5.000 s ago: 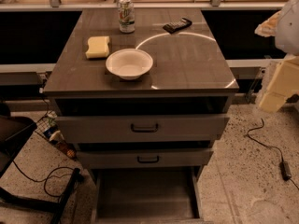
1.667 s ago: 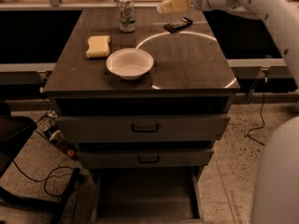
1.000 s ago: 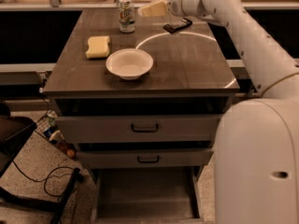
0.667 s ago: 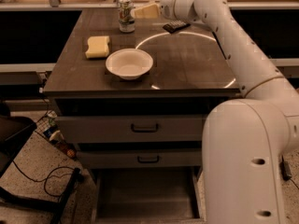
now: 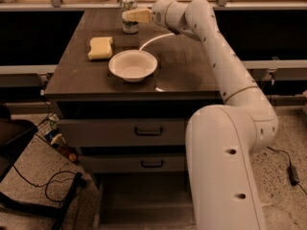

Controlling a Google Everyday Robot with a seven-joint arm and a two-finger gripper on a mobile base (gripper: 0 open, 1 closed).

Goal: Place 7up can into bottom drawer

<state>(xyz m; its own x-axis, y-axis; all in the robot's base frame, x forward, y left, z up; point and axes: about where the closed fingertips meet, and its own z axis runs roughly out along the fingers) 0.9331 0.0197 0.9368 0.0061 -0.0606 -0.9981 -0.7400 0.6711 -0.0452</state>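
- The cream two-finger gripper (image 5: pixel 127 16) sits at mid-height of the small silvery, green-printed 7up can (image 5: pixel 128 4), suiting a side grasp; whether it grips, I cannot tell.
- The can stands upright at the dark countertop's (image 5: pixel 192 68) 12 o'clock edge.
- The wide grey bottom drawer (image 5: pixel 144 204) lies open at 6 o'clock, ready to receive it.

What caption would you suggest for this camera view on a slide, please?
Gripper at the 7up can on the cabinet top; bottom drawer open below.
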